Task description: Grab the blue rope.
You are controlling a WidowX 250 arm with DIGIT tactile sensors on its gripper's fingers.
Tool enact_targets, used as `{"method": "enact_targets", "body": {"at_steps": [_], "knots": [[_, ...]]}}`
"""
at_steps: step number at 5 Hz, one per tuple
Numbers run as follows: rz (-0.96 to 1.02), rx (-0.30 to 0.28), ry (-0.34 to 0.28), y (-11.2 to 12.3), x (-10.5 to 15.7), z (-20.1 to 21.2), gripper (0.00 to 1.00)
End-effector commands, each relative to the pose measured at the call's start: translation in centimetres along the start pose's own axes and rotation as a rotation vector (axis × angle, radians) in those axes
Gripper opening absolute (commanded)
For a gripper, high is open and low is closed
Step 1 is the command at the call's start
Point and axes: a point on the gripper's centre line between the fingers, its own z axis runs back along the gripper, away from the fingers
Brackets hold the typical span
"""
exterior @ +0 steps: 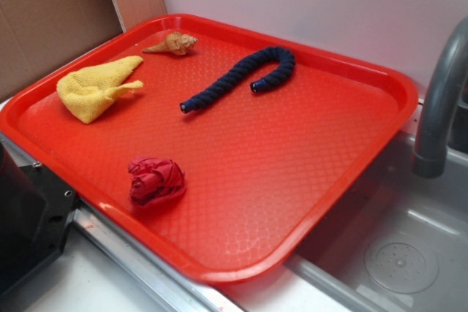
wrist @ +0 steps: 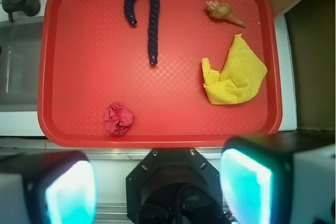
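Red tray [exterior: 351, 180] (textured), blue rope [exterior: 241, 77], yellow cloth [exterior: 95, 89], shell [exterior: 174, 44], crumpled red cloth [exterior: 155, 179]

one rope [exterior: 241, 77], one shell [exterior: 174, 44], two cloths [exterior: 96, 88]

A dark navy twisted rope [exterior: 245, 76] is lying on a red tray [exterior: 278, 180] showing a diamond texture, alongside a yellow cloth [exterior: 95, 87], a crumpled red cloth [exterior: 155, 180] and a tan shell [exterior: 175, 44].

Twisted-fibre blue rope [exterior: 241, 77], textured plastic tray [exterior: 307, 180]
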Motion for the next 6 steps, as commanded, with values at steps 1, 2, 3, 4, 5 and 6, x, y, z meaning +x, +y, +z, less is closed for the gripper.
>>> {"method": "enact_targets", "body": {"at_steps": [1, 2, 3, 4, 5, 6], "knots": [[0.000, 0.000, 0.000, 0.0, 0.0, 0.0, 1.00], [0.100, -0.002, 0.069, 1.5, 3.1, -5.3, 1.00], [0.009, -0.104, 0.076, 2.5, 7.4, -9.6, 1.00], [-0.091, -0.110, 0.069, 2.1, 11.1, -13.5, 1.00], [-0.224, -0.013, 0.044, 0.7, 13.0, -16.5, 1.00], [-0.312, 0.089, 0.066, 0.2, 13.9, -19.6, 1.00]]}}
